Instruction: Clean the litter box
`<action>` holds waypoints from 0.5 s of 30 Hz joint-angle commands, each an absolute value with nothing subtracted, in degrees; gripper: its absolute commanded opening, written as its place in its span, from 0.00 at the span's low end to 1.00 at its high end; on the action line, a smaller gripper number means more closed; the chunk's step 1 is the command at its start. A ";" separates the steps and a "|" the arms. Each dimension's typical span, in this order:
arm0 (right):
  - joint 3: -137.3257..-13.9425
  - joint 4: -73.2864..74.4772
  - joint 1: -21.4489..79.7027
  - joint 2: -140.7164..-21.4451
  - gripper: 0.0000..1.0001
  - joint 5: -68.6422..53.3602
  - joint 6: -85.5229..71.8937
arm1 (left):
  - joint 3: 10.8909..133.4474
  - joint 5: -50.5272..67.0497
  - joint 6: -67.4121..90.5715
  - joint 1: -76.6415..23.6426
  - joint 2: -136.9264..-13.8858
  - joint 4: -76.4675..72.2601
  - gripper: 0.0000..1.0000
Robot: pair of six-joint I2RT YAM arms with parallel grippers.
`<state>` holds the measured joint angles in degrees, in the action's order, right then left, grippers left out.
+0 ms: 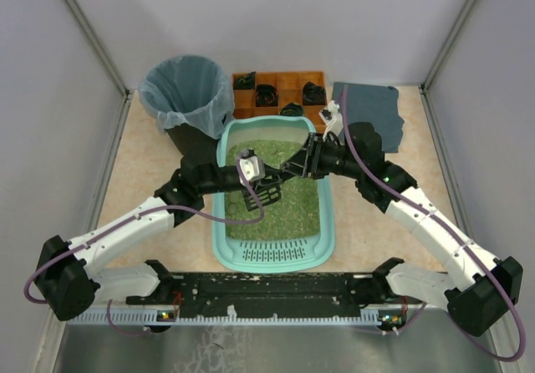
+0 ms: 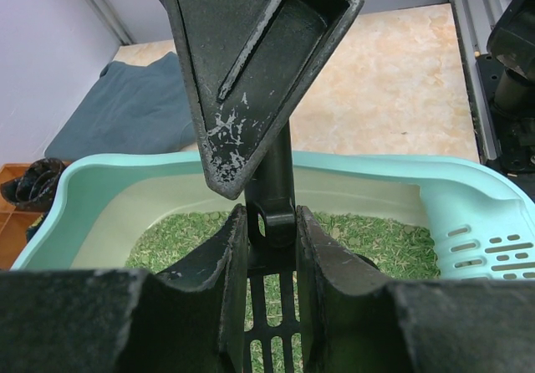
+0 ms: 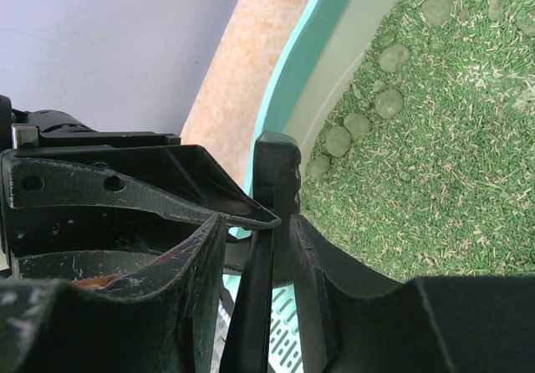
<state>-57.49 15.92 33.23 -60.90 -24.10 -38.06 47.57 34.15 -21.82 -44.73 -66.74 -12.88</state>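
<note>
The litter box [image 1: 219, 222] lies in the middle of the table [image 1: 146, 172], a scoop [image 1: 266, 191] over its litter [image 1: 288, 218], with the bagged bin [image 1: 185, 97] behind-left, the compartmented tray [image 1: 280, 84] directly behind and the cloth [image 1: 372, 109] behind-right.

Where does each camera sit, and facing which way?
Top external: above and behind, looking down on the litter box; left arm and right arm show.
Left wrist: faces rightward across the box toward the dark cloth; its fingers clamp the scoop handle.
Right wrist: faces leftward across the box, tilted somewhat down; its fingers flank the handle.
Both wrist views share that handle.
</note>
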 commanded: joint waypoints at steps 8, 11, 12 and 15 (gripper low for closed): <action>-58.51 13.70 34.19 -61.34 0.30 -26.20 -37.55 | 46.50 35.55 -21.26 -44.82 -65.85 -16.57 0.00; -58.30 12.91 34.20 -61.14 0.21 -26.85 -37.91 | 46.54 35.56 -21.42 -44.82 -65.62 -16.44 0.00; -58.24 12.73 34.26 -61.10 0.18 -26.98 -38.02 | 46.48 35.33 -21.40 -44.81 -65.53 -16.44 0.00; -58.07 12.91 34.29 -60.89 0.10 -27.24 -38.09 | 46.37 34.38 -21.60 -44.82 -65.24 -16.44 0.00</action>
<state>-57.41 16.01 33.58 -61.58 -24.86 -37.93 46.68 34.11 -21.28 -44.73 -66.50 -14.55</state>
